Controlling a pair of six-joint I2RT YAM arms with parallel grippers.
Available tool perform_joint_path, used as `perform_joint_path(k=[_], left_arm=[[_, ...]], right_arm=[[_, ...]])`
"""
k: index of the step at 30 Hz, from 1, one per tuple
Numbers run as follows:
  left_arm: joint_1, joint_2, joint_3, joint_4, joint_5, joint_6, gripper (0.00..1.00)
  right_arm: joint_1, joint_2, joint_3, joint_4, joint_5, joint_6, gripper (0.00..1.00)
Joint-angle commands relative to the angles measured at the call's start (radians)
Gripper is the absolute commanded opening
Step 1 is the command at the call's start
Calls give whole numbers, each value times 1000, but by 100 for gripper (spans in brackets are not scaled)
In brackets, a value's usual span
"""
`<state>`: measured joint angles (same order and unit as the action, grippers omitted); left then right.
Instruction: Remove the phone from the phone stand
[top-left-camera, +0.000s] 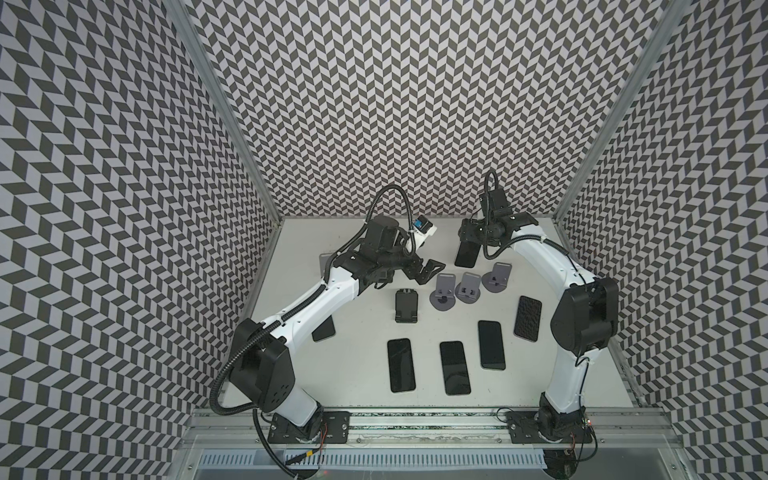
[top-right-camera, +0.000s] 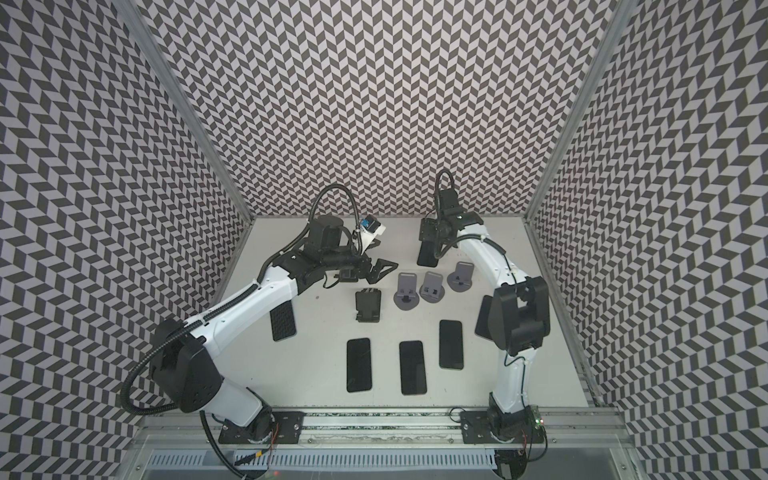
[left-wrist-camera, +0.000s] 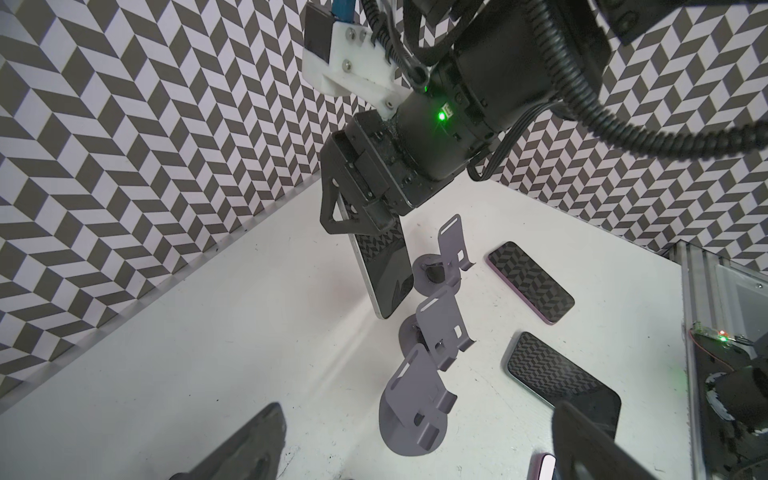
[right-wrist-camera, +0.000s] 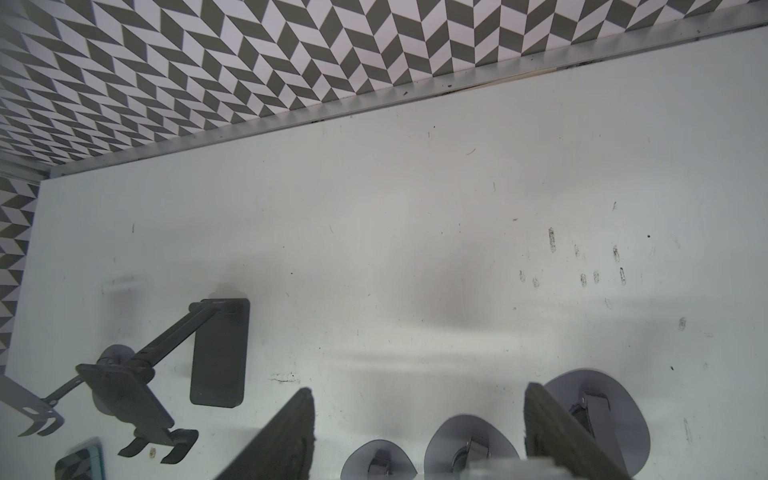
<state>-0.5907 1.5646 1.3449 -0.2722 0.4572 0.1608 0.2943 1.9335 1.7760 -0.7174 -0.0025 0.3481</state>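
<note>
Right jaws well apart, gripping the top end of the phone (top-left-camera: 465, 257), which hangs upright, screen dark, near the far edge of the desk (top-left-camera: 353, 365), just on the far side of the row of three grey phone stands (top-left-camera: 468, 287) and touching none of them. Left jaws spread wide, empty, above the desk toward its left edge from that row, near the black stand (top-left-camera: 406, 306). Other phones (top-left-camera: 455, 368) lie flat toward the near edge.

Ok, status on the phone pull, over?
Left gripper open, empty, hovering by the black stand. Right gripper shut on the phone, which hangs upright, off every stand. Three grey stands empty close by; nothing else near.
</note>
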Motion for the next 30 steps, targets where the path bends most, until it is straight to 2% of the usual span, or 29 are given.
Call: perform_joint_path(k=[1, 30], left_arm=[[-4, 21, 43, -57, 4, 48, 100], [5, 111, 106, -101, 3, 75, 100]], right_arm=[[8, 27, 43, 48, -6, -6, 53], [8, 220, 199, -57, 8, -46, 53]])
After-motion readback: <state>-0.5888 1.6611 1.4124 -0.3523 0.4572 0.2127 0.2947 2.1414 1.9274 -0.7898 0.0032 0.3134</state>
